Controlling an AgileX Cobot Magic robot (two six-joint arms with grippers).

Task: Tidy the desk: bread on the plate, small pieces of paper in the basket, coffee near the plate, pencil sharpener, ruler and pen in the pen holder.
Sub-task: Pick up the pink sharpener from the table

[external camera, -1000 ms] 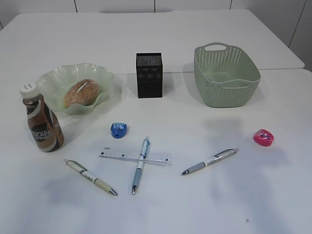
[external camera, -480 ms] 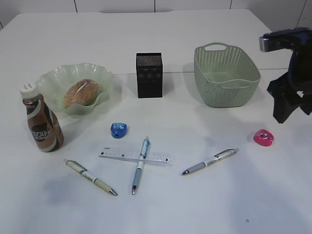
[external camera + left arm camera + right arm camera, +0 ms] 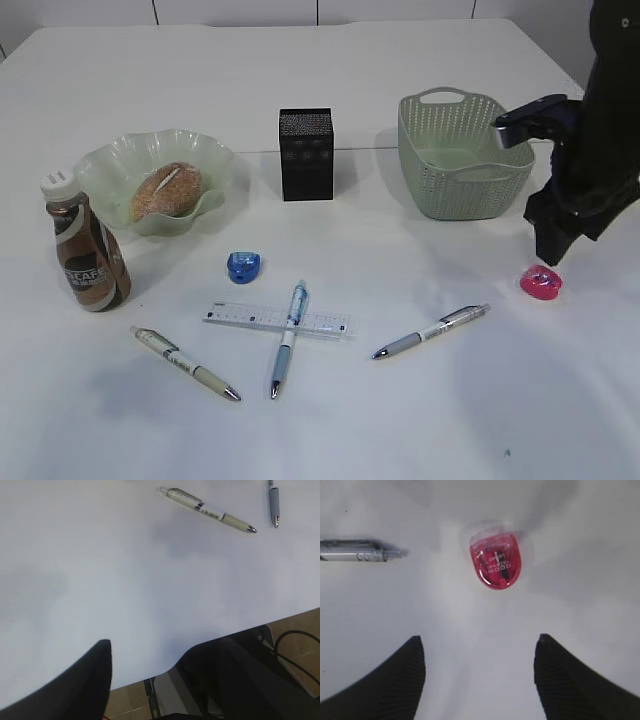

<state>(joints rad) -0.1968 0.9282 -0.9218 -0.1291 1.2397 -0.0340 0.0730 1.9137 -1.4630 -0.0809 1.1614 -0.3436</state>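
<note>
My right gripper [image 3: 548, 255] hangs open just above and behind the pink pencil sharpener [image 3: 540, 282], which lies ahead of the empty jaws [image 3: 479, 645] in the right wrist view [image 3: 496, 560]. A blue pencil sharpener [image 3: 243, 266], a clear ruler [image 3: 240, 318] and three pens [image 3: 185, 363] [image 3: 287, 338] [image 3: 430, 331] lie on the table. Bread [image 3: 167, 190] sits on the green plate [image 3: 110, 165], with the coffee bottle [image 3: 88, 255] beside it. The black pen holder [image 3: 306, 155] stands at centre back. My left gripper [image 3: 150, 650] is open over the table's near edge. Small pieces of paper are out of view.
The green basket [image 3: 465, 155] stands at the back right, close to the left of my right arm. In the left wrist view a cream pen [image 3: 207, 511] lies far ahead, and the table's front edge [image 3: 140, 680] runs under the fingers.
My right arm came in from the right edge and moved down and left over the pink pencil sharpener, its jaws widening. Nothing on the table has moved.
</note>
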